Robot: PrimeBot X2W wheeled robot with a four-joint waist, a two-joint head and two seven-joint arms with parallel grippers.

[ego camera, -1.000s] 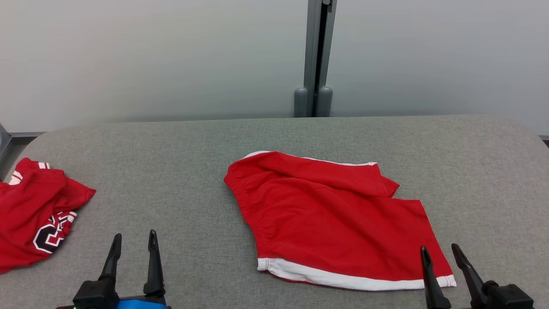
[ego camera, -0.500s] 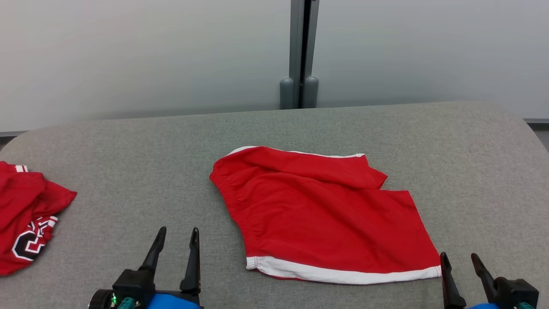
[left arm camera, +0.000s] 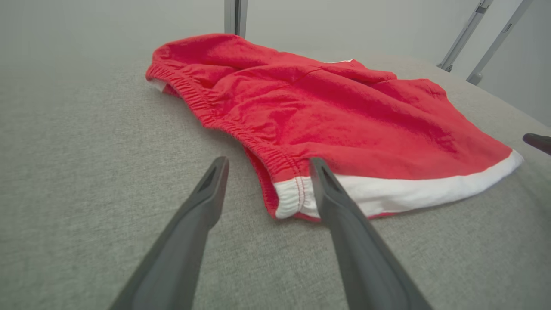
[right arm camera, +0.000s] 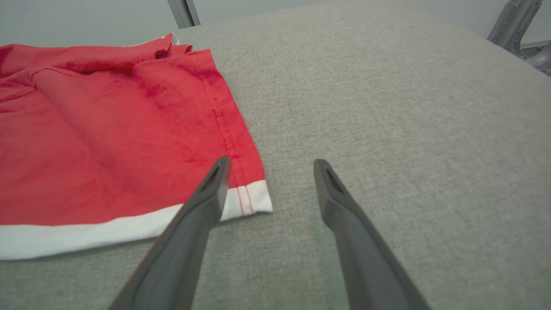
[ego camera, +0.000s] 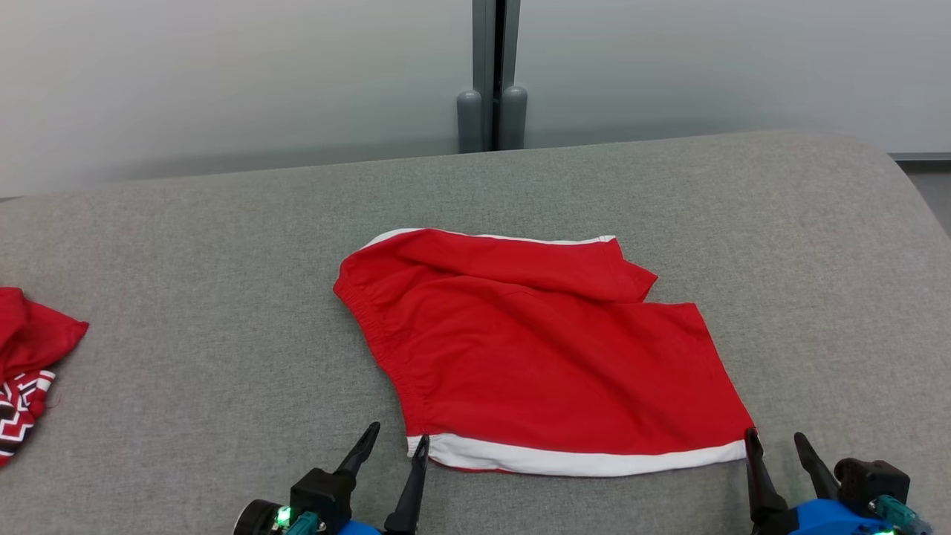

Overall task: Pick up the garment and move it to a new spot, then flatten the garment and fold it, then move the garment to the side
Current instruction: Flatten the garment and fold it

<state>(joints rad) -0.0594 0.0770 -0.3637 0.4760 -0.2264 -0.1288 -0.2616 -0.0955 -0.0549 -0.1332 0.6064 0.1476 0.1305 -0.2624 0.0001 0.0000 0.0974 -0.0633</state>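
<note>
The left pincer (ego camera: 397,432) has closed in on the 7 o'clock corner of the red garment (ego camera: 542,349), the right pincer (ego camera: 775,435) at 5 o'clock, both spread apart.

Near the middle of the table (ego camera: 186,245): garment (ego camera: 542,357). At its near left corner, left gripper (ego camera: 397,434), perhaps touching the hem; at its near right corner, right gripper (ego camera: 776,435). Far left of it, other clothing (ego camera: 30,349). Behind it, past the table, post (ego camera: 490,74).
</note>
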